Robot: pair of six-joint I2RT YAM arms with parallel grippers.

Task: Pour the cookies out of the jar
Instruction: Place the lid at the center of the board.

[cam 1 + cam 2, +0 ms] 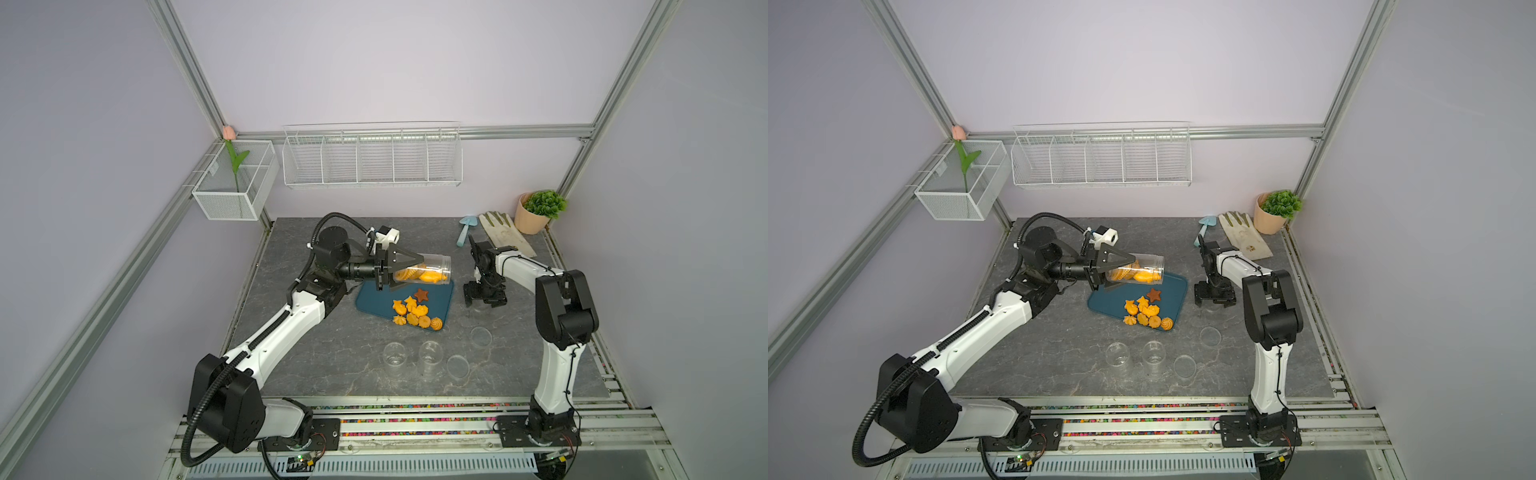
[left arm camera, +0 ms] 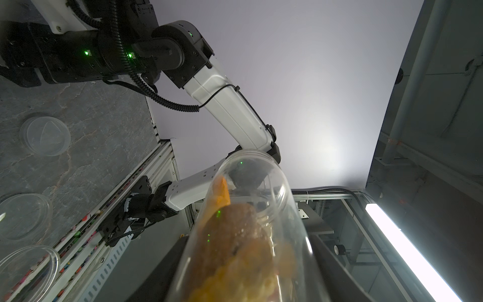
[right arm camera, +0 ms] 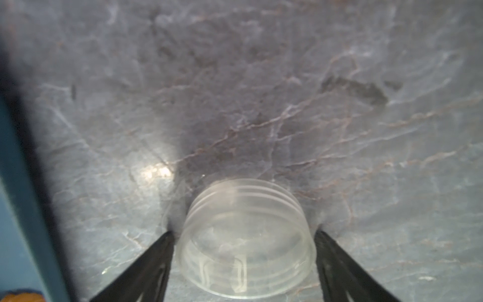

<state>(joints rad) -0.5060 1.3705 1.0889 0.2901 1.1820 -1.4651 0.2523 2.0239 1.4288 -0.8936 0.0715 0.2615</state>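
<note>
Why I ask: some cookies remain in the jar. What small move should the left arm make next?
Probably tilt the mouth of the jar further down over the tray: the left gripper holds it roughly level, and several cookies lie inside it, with others already on the tray.

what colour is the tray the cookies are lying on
Dark teal blue. The tray shows best in a top view.
</note>
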